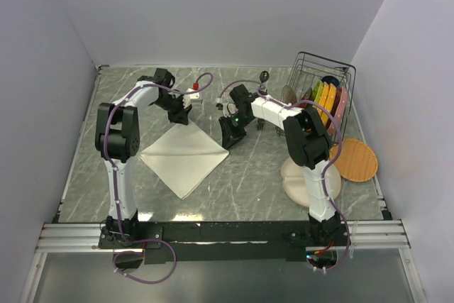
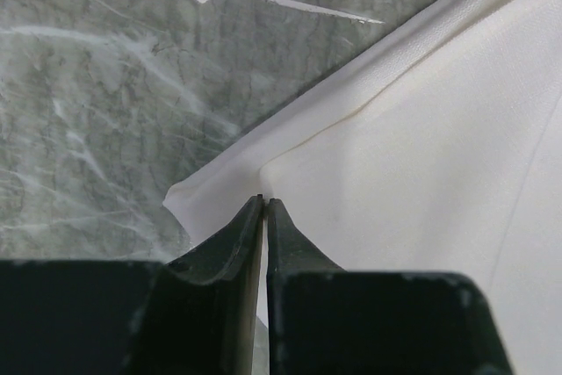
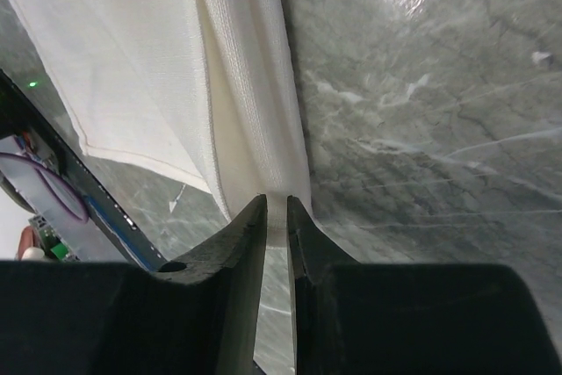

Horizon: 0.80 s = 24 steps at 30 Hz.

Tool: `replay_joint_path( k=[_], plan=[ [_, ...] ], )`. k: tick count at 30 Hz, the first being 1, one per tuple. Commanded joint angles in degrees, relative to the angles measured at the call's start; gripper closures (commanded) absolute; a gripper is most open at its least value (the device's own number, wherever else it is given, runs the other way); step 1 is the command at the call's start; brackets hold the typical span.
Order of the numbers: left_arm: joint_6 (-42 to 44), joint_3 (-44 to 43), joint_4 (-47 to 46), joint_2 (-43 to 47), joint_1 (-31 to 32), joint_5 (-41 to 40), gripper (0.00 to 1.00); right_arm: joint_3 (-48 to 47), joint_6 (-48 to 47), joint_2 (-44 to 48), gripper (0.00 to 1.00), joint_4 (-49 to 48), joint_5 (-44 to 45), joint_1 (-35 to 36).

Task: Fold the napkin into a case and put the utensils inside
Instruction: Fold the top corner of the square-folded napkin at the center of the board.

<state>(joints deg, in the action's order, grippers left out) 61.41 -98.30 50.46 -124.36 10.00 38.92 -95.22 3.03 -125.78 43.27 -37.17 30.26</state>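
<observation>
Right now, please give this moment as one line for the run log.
napkin: lying on table | left end effector: shut on its far corner | right end effector: shut on its right corner

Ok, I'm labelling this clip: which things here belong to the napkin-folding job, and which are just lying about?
Job: napkin, left gripper, right gripper, both pinching its edge.
Lying about: dish rack, coloured plates, beige plate, orange disc.
</observation>
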Motion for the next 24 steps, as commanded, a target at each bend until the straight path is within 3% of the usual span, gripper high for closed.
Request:
replay_joint_path(
  k=[1, 16, 20, 24],
  plan=[
    [2.14, -2.07, -0.62, 0.52, 0.55, 2.39, 0.88, 1.09, -1.71, 0.79, 0.78, 0.42, 0.78, 0.59],
    [2.22, -1.72, -2.03, 1.31, 0.46, 2.48, 0.88, 0.56, -2.06, 1.06, 0.75, 0.77, 2.10, 0.76],
    [1.61, -0.84, -3.52, 1.75, 0.46, 2.57, 0.87, -0.32, -2.50, 2.46, 0.66, 1.99, 3.33, 0.76],
    [0.03, 0.39, -6.07, 3.41, 0.46, 2.83, 0.78, -1.19, -4.17, 4.66, 0.55, 3.93, 5.00, -0.28]
  ],
)
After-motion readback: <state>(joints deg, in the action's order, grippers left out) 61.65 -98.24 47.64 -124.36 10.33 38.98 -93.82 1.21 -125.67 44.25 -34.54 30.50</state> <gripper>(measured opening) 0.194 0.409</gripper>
